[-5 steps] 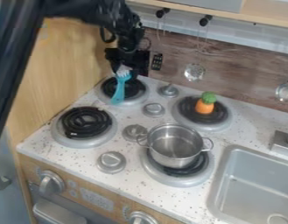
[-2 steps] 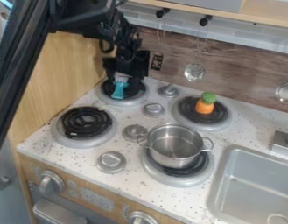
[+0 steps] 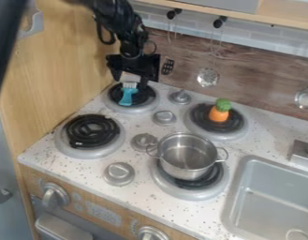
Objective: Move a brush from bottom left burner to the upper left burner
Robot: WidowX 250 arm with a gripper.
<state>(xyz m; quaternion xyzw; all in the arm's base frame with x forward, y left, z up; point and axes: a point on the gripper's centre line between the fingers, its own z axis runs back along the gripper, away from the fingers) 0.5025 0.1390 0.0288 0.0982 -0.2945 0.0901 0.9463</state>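
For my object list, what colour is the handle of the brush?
The handle is teal blue, best seen in the camera view.

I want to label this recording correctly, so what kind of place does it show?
It looks like a toy kitchen: there is a stovetop with four burners, a metal pot on one of them, and a grey sink beside the stove.

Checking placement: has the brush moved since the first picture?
Yes; the brush has shifted back, away from the near rim of the upper left burner.
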